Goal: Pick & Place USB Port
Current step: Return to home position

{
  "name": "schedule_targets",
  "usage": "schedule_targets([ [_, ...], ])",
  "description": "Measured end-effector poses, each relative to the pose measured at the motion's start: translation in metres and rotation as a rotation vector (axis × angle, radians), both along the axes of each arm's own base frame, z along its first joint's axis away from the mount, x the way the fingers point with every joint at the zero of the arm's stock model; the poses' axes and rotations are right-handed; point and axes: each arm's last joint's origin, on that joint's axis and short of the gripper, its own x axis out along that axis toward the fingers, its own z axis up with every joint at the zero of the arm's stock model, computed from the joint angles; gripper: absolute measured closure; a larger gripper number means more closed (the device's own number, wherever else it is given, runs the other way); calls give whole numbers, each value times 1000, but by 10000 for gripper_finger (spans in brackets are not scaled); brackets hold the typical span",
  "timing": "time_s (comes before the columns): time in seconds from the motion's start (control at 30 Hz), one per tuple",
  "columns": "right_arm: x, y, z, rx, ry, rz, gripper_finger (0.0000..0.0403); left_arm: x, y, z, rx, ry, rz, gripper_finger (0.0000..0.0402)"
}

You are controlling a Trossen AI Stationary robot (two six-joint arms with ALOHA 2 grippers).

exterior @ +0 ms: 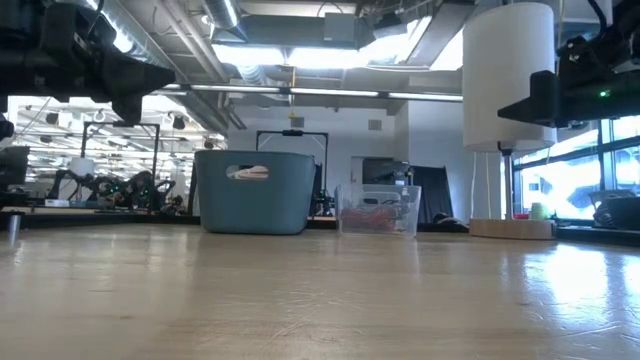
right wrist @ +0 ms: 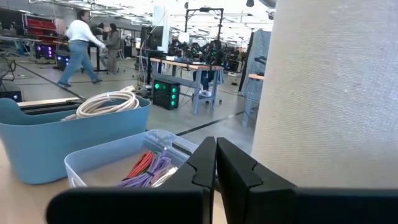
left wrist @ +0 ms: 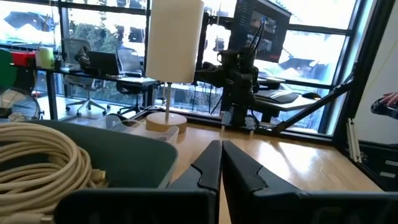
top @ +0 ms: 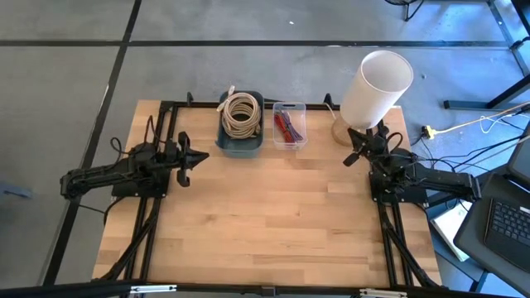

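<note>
I see both claws pinched shut and empty, the left claw [top: 199, 157] over the left side of the table [top: 273, 215] and the right claw [top: 354, 156] over its right side beside the lamp [top: 377, 83], while the coiled white cables [top: 241, 113] lie in the blue bin [top: 240, 147] at upper centre.

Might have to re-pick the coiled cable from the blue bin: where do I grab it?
Probably from straight above, pinching across one side of the coiled cable: its loops lie flat in the dark blue bin, whose walls block a sideways approach.
</note>
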Motion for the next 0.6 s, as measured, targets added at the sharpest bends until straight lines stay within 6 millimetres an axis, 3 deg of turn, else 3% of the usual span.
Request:
schedule_targets([
  [0.33,0,-2,0,21,-26,-1,386,0,0,0,0,-1,0,397],
  [0.43,2,1,1,52,-67,140,386,0,0,0,0,-1,0,397],
  [0.6,8,10,-3,39,-9,520,386,0,0,0,0,-1,0,394],
])
